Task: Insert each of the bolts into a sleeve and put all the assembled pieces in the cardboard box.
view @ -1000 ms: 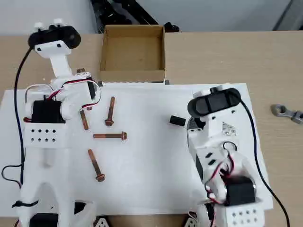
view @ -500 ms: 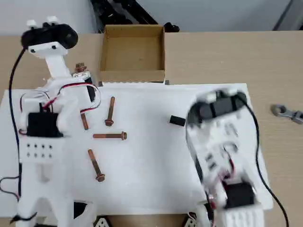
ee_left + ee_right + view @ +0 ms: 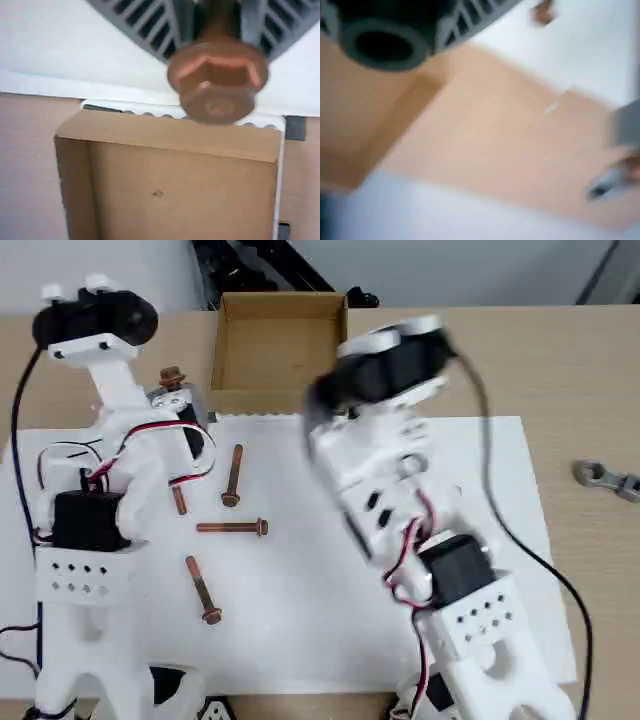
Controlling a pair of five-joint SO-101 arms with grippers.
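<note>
The cardboard box sits open and empty at top centre. Just left of it a copper hex-headed bolt is gripped. At centre left lie a near-vertical bolt, a level bolt, a slanted bolt and a half-hidden bolt. A black tubular sleeve is held, bore showing.

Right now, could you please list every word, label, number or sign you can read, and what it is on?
No text can be read anywhere.
The bolt head: a faint embossed mark, too blurred to read.
The cardboard box: one small speck, not lettering.
The sleeve: no print visible.
</note>
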